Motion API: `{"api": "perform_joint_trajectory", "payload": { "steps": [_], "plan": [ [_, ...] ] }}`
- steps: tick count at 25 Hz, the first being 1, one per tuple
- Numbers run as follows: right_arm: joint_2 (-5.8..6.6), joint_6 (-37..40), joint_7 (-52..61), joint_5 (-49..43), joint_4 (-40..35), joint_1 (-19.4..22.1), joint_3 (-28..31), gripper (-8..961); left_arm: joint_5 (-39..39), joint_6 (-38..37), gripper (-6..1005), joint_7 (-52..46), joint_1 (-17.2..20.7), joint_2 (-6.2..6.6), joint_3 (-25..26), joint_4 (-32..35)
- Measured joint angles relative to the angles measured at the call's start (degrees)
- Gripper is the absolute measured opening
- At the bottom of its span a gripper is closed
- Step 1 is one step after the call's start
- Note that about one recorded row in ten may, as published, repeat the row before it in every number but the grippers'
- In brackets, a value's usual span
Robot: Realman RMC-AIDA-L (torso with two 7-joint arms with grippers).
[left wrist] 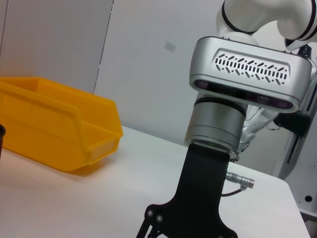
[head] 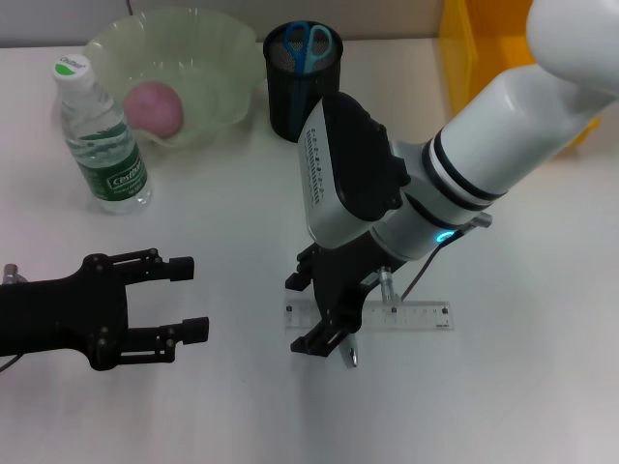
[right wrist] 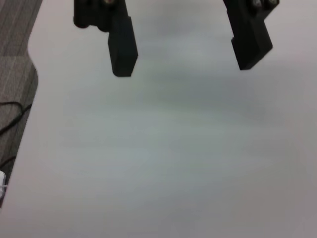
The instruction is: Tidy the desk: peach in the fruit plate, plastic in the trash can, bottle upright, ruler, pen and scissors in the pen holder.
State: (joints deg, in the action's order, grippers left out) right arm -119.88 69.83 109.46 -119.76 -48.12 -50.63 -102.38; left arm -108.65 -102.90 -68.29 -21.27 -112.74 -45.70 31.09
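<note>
The ruler [head: 401, 316], a clear, thin, flat strip, lies flat on the worktop [head: 522, 387] toward its near edge, right of centre. It looks light and stiff, and probably slick; lying flush, it offers little to pinch from above, so the likely hold is across its narrow width, near its left end, with 1 finger on each long edge. The right gripper [head: 324, 314] hangs directly over the ruler's left end, its black fingers [right wrist: 123, 45] spread wide in the right wrist view and holding nothing; whether the tips already touch the strip cannot be told. A small metallic item [head: 352, 356] lies just beside the gripper, nearer the front edge; it may be the pen, though that is uncertain. The left gripper [head: 145, 309] rests idle near the front-left corner, jaws apart and empty. Toward the back edge, the scissors [head: 310, 44] already stand in the black mesh pen holder [head: 290, 97], the peach [head: 155, 106] sits in the pale green fruit plate [head: 218, 48], and the bottle [head: 102, 140] stands upright at back left. A yellow bin [left wrist: 54, 134] stands at the back-right corner.
</note>
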Motion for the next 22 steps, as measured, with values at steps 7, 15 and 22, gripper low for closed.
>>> {"api": "perform_joint_trajectory", "payload": {
  "steps": [7,15,22],
  "plan": [
    [0.0,-1.42,-0.15,1.02,0.7,-0.17,-1.11,791,0.11,-0.02,785,0.0,0.05,-0.04,0.0,0.09],
    [0.0,-3.34,0.05,1.29,2.01,-0.53,-2.5,642,0.21,-0.01,785,0.13,0.09,-0.11,0.03,0.11],
    [0.06,-3.25,0.43,2.08,-0.13,0.16,-0.74,390,0.22,0.07,785,0.49,0.16,-0.11,0.7,0.11]
  ]
}}
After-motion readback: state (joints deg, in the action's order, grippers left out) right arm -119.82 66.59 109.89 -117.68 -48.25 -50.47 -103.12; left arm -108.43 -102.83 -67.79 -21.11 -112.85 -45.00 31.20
